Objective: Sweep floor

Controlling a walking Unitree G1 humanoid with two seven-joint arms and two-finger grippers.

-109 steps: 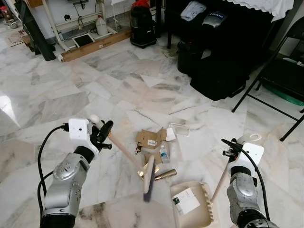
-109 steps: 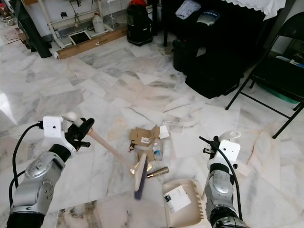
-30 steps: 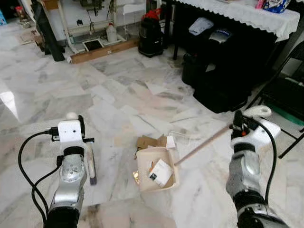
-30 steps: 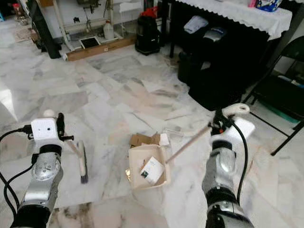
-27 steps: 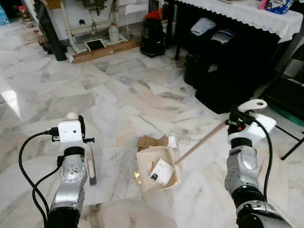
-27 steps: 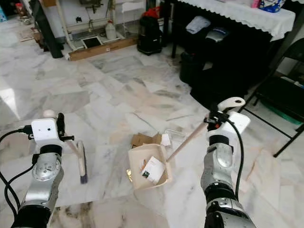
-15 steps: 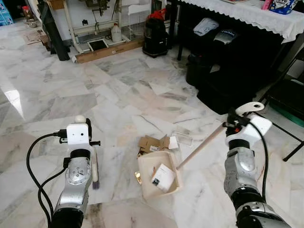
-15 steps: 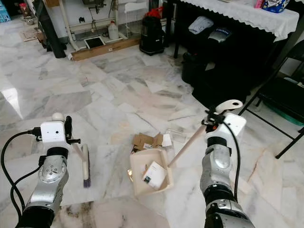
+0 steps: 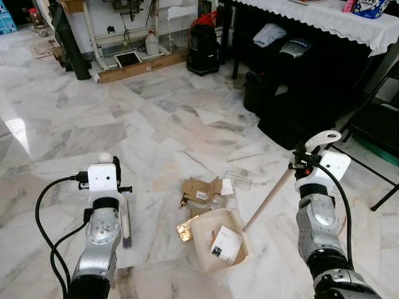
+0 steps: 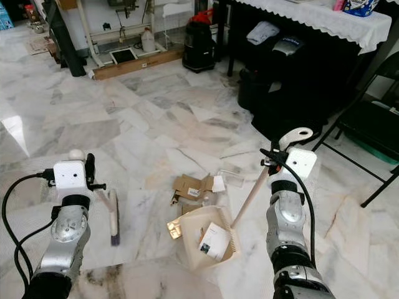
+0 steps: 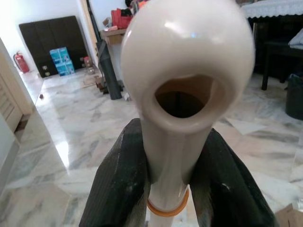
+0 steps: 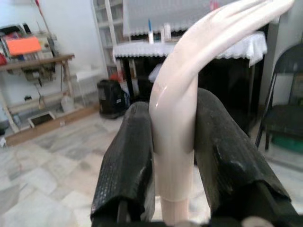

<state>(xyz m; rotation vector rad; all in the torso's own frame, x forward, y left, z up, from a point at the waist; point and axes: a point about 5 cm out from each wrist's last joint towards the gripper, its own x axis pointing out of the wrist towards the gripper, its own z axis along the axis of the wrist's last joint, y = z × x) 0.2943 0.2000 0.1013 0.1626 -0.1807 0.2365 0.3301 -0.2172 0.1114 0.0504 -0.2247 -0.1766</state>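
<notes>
While the head views lay out the whole marble floor (image 9: 68, 137), the wrist views bring the grips close. The left gripper (image 11: 177, 182) has both black fingers (image 11: 118, 189) pressed against the cream handle of the broom (image 9: 124, 218), just under its looped end. The right gripper (image 12: 173, 156) is clamped the same way on the curved top of the dustpan handle (image 9: 268, 199).

From the head, the broom hangs near-vertical beside the left forearm, its dark bristles low by the floor. The dustpan (image 9: 221, 240) hangs tilted above the floor between the arms, with a white card (image 10: 213, 241) inside. Cardboard scraps (image 9: 198, 189) and a clear plastic piece (image 9: 240, 182) lie just beyond the dustpan.

Whether the bristles touch the floor is hard to make out.
</notes>
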